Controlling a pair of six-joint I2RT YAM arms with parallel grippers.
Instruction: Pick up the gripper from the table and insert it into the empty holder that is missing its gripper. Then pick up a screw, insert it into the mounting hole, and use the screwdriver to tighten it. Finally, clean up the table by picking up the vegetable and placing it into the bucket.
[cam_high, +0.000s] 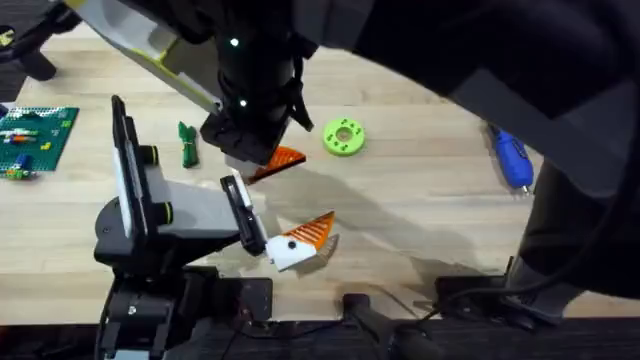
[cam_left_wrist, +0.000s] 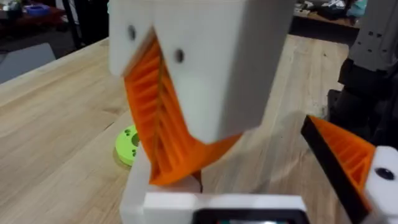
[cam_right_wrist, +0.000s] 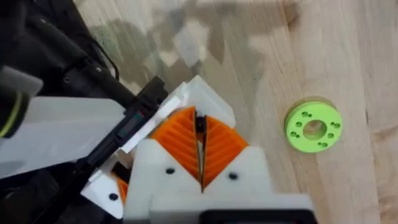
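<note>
Orange gripper, near the lime-green disc, is pinched in the right end effector against the holder. Left end effector is spread. Seating it likely needs slow, straight pressure.

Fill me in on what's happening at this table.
The right gripper, reaching across with its fingers closed, is pressed down at the bare white holder on the open left gripper. Whether it clamps anything is unclear. The screwdriver and the vegetable lie untouched on the table.
</note>
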